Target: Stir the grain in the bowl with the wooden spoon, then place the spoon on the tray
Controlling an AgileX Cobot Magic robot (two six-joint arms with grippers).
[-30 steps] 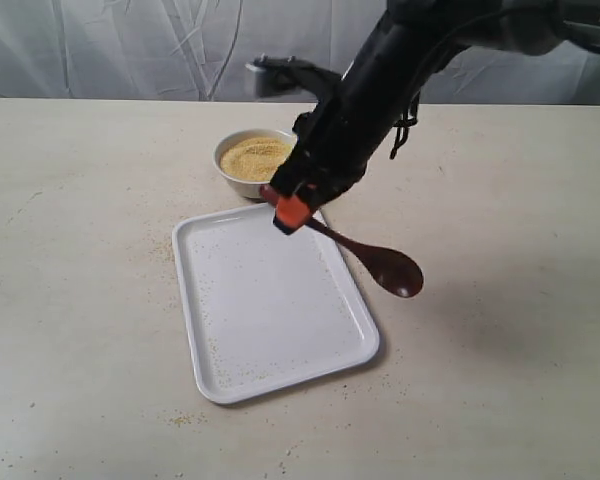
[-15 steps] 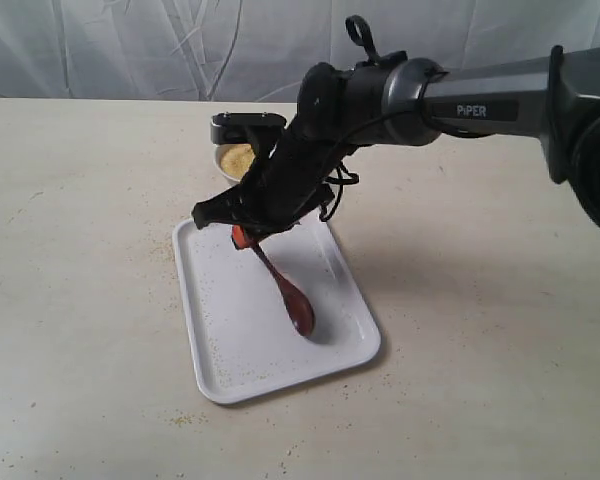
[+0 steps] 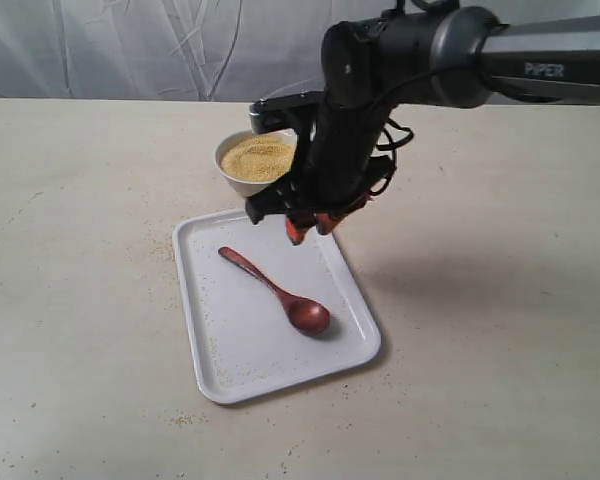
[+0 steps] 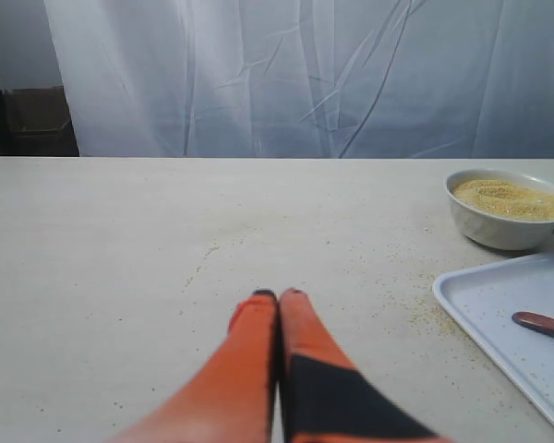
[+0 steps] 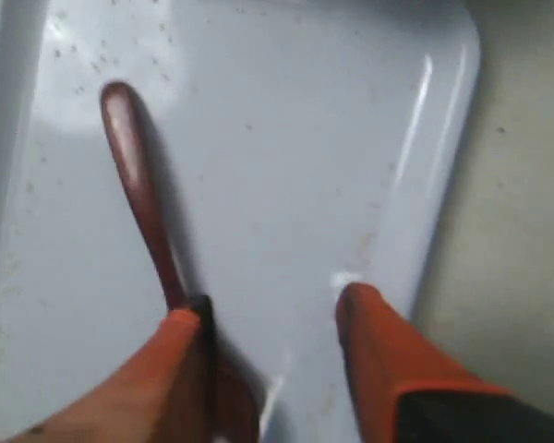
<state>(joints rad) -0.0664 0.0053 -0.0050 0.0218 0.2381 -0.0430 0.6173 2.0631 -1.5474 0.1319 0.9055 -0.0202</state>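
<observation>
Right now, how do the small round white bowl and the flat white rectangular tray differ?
The small round white bowl is deep and filled with yellow grain; the flat white rectangular tray is shallow and carries the dark wooden spoon. The bowl is far smaller than the tray. Both are white and sit on the pale table.

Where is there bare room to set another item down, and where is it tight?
In the exterior view, bare table left of the tray and bowl, and right of the tray. On the tray, the strip left of the wooden spoon. Crowded: tray's far end by the bowl, under the right pincer.
</observation>
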